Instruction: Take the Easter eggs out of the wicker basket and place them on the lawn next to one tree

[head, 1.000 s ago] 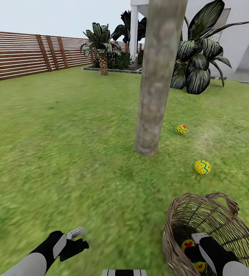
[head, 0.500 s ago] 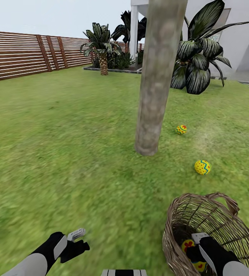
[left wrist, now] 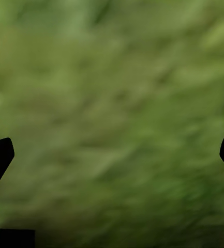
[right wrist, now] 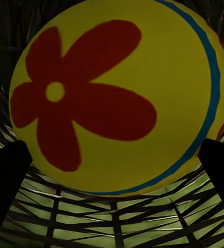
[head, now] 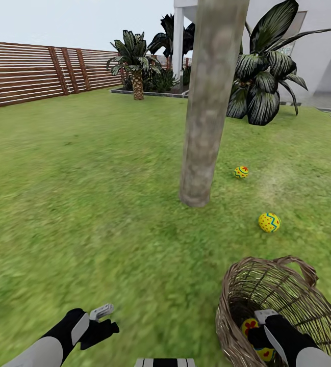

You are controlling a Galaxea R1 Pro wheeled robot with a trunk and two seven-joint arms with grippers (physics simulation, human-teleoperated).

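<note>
The right gripper (head: 259,336) is down inside the wicker basket (head: 287,278), its fingers either side of the last egg (right wrist: 117,93) and clamped on it. The left gripper (head: 100,318) hangs spread and empty over the lawn (head: 83,204). Two eggs (head: 241,172) (head: 269,222) already lie near the tree (head: 206,127). Next: keep hold, lift clear, carry it beside them.

Short palm (head: 134,61), dark broad-leaved plant (head: 264,76)

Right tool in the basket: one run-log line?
right tool in wicker basket at last egg | two eggs by tree | left tool idle
</note>
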